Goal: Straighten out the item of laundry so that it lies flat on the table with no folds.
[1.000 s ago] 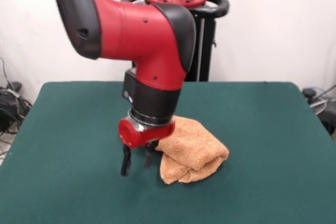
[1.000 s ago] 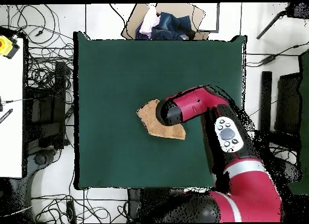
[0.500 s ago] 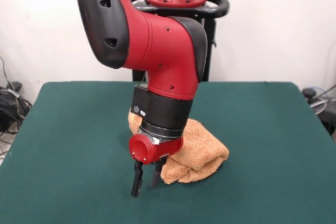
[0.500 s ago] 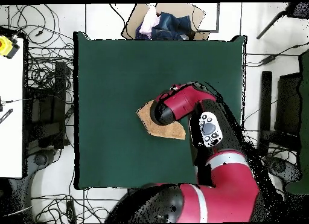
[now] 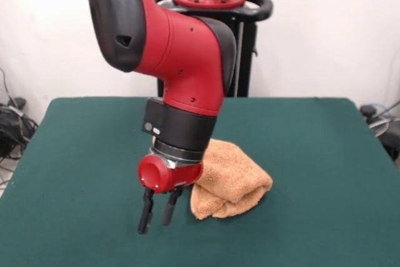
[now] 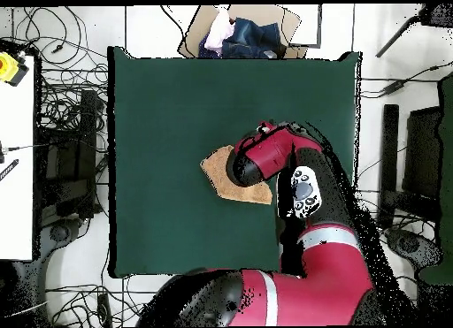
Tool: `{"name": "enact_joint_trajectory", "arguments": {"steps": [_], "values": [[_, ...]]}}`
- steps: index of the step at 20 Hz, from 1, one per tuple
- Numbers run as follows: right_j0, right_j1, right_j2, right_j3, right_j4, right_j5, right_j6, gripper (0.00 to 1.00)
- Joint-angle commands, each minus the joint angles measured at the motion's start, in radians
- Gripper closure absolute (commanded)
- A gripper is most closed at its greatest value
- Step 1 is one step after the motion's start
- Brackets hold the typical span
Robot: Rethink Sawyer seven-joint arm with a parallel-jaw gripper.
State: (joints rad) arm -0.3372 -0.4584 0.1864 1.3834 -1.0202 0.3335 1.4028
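Observation:
The item of laundry (image 5: 234, 179), an orange-tan terry towel, lies bunched and folded over itself near the middle of the green table (image 5: 312, 154). My gripper (image 5: 156, 216) hangs just left of the towel's near end, tips down close to the table top. Its two black fingers (image 5: 145, 217) stand a little apart, open, with only green cloth showing between them. From above, the towel (image 6: 215, 170) sticks out to the left from under the red wrist (image 6: 252, 161), which hides the gripper. The table (image 6: 159, 103) has wide bare felt on every side of the towel.
A cardboard box with clothes (image 6: 239, 33) sits beyond the table's top edge in the overhead view. Cables and a white bench (image 6: 16, 165) line the left side. The black pedestal ring (image 5: 250, 4) stands behind the table.
The gripper has shifted a little toward the camera in the front view, still beside the towel's edge. The towel's shape has not changed.

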Motion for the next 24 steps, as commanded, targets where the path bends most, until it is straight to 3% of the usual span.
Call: {"name": "enact_joint_trajectory", "arguments": {"steps": [1,8,12,17,24], "values": [[-0.003,0.04,-0.022,-0.007,0.011,-0.016,0.128,0.0],[-0.125,-0.034,0.131,0.081,0.277,0.372,-0.163,0.0],[-0.19,-0.045,0.206,0.114,0.386,0.507,-0.259,0.0],[-0.225,-0.041,0.257,0.121,0.438,0.638,-0.319,0.0],[-0.235,-0.033,0.274,0.098,0.435,0.768,-0.383,0.0]]}}
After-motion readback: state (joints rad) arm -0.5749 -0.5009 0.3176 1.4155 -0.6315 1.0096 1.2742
